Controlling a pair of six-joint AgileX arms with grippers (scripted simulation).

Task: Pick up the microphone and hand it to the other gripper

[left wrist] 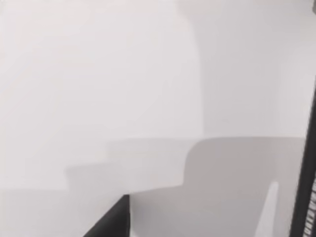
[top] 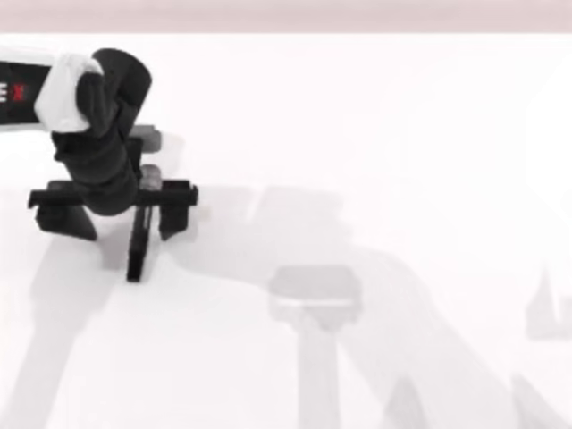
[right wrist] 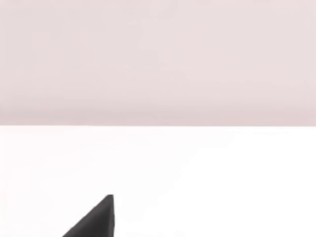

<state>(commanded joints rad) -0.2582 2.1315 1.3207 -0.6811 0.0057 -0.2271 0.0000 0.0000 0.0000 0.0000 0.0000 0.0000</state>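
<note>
Hidden or cut off: the right arm itself is outside the top view; only grey shadows fall on the table right of centre. The right wrist view shows just one dark fingertip at its edge, so I cannot tell whether the right gripper is spread or closed.
Left wrist view: mostly pale surface and shadow; a dark finger tip and a dark strip at the frame edge, the strip being the microphone's handle.
Left arm: near the table's left edge in the top view, white and black segments, wrist bent down over the surface.
Left gripper: fingers look spread to either side of the microphone, not clearly pressing on it; contact is hard to make out.
Microphone: lies between the left gripper's fingers, grey head tucked up under the wrist, black handle pointing away from the arm toward the near edge.
Surface: plain white tabletop, soft grey shadows.
Room: pale pinkish wall band beyond the table's far edge.
</note>
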